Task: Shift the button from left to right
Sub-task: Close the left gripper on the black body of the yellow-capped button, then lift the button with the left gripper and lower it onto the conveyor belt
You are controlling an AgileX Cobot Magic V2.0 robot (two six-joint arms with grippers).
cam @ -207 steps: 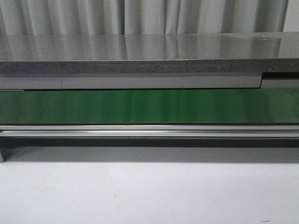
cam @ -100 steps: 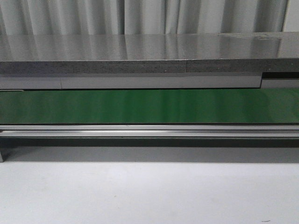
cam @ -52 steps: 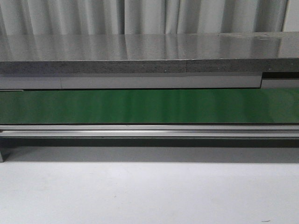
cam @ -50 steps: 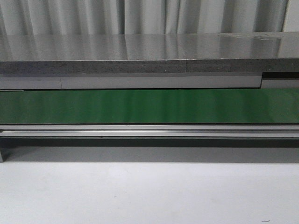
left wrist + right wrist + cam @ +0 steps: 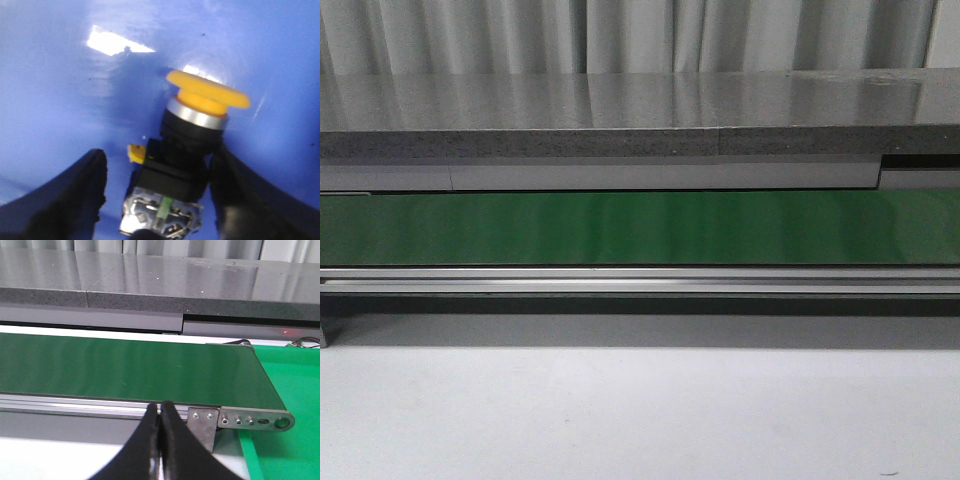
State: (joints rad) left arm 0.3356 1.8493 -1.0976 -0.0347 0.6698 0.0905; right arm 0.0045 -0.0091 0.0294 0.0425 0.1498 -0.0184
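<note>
Left wrist view shows the left gripper (image 5: 160, 200) open astride the yellow-headed, black-bodied button (image 5: 187, 155) at frame centre on a blue surface (image 5: 60, 90); off-centre closing could tip it, while the right gripper (image 5: 160, 440) is closed empty.

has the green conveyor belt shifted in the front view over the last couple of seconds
No. The green conveyor belt sits in the same place against the grey counter edge above it and the metal rail below it.

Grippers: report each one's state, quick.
Left gripper: open, fingers straddling the yellow-headed black push-button switch, not gripping.
Right gripper: shut, holding nothing.
</note>
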